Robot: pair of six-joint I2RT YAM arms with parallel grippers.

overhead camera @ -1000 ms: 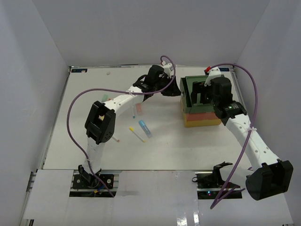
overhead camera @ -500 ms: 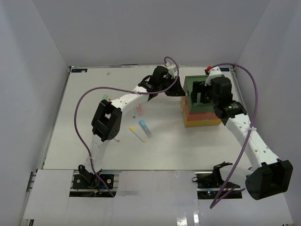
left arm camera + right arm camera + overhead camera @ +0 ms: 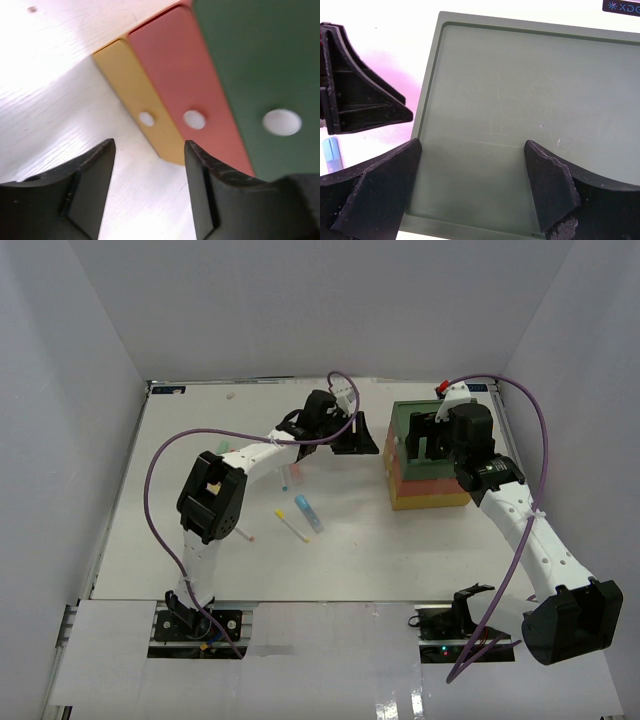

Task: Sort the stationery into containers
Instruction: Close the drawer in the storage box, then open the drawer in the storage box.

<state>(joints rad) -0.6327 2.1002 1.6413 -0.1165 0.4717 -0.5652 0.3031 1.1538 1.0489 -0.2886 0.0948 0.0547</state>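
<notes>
Left fingers (image 3: 90,185), apart and empty, face the fronts of the stacked drawers (image 3: 170,65), seemingly to open one; right fingers (image 3: 380,190) hover apart above the green top (image 3: 520,100); pens (image 3: 308,513) lie on the table (image 3: 350,540).

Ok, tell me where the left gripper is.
In the top view the left gripper hangs just left of the drawer stack, open and facing the drawer fronts.

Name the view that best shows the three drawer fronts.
Left wrist: yellow front, red front and green front lie side by side, close up. Top external shows the stack small, from above; right wrist shows only its green top.
</notes>
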